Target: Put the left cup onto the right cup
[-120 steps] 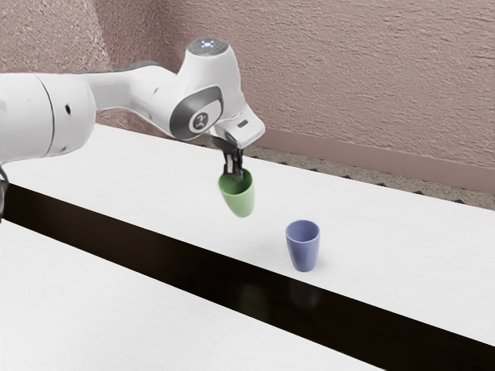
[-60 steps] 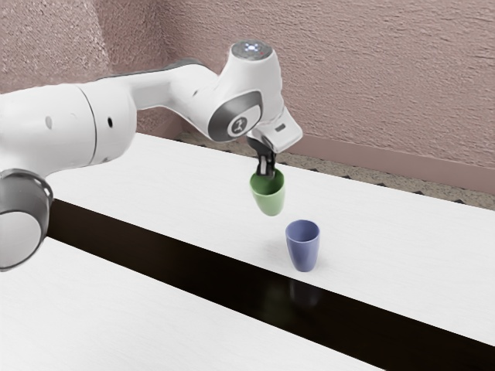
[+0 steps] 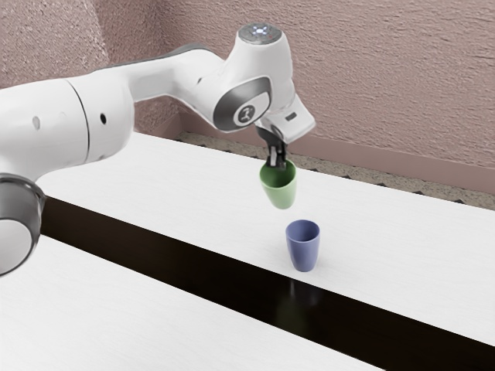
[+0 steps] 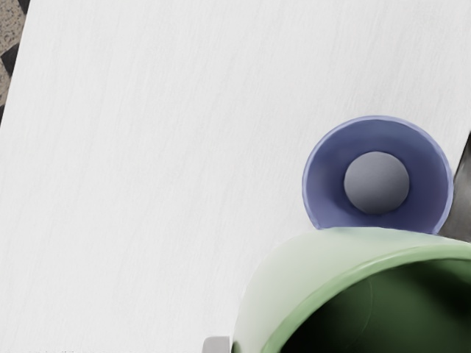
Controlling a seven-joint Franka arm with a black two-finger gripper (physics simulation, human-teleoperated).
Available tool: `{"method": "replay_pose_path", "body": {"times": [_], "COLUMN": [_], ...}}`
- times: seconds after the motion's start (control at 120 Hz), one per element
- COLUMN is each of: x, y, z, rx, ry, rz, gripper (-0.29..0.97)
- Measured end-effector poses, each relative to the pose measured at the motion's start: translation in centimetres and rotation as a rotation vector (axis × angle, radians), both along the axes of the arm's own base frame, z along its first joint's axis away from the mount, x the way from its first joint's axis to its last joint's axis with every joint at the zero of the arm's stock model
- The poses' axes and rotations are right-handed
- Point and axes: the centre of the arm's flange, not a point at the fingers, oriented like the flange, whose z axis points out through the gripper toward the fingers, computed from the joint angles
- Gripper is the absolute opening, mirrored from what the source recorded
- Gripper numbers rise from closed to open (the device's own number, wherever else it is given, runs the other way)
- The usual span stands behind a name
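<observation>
Your jaws are closed on the rim of the green cup (image 3: 280,188), pinching its wall just below the wrist, centre of the frame in the exterior view. The cup hangs in the air, tilted, mouth up, clear of the worktop (image 3: 402,232). It sits above the blue cup (image 3: 302,245) and a little toward the exterior view's left, the two apart. Treat the green cup as light, stiff and smooth-walled, so probably slippery. Held at one spot on the rim it may swing or slip if you move sharply, though the rim looks like the sensible place to hold a cup this shape. The exterior view gives you the height gap and the tilt, and the blue cup standing upright near the dark strip (image 3: 193,263) crossing the worktop. The wrist view gives the line-up from above. There the green cup (image 4: 316,294) looms close under the hand. Its edge overlaps the near rim of the blue cup (image 4: 377,184), whose open mouth and grey floor show, so you are not yet centred.
</observation>
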Motion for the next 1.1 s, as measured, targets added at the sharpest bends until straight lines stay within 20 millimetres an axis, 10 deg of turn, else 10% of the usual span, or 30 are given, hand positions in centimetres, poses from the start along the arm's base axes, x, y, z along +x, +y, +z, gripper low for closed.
{"method": "replay_pose_path", "body": {"times": [1.1], "x": [1.2], "y": [-2.0], "z": [-2.5], "rx": [-0.077], "ry": [0.036], "rz": [0.012], "gripper": [-0.11]}}
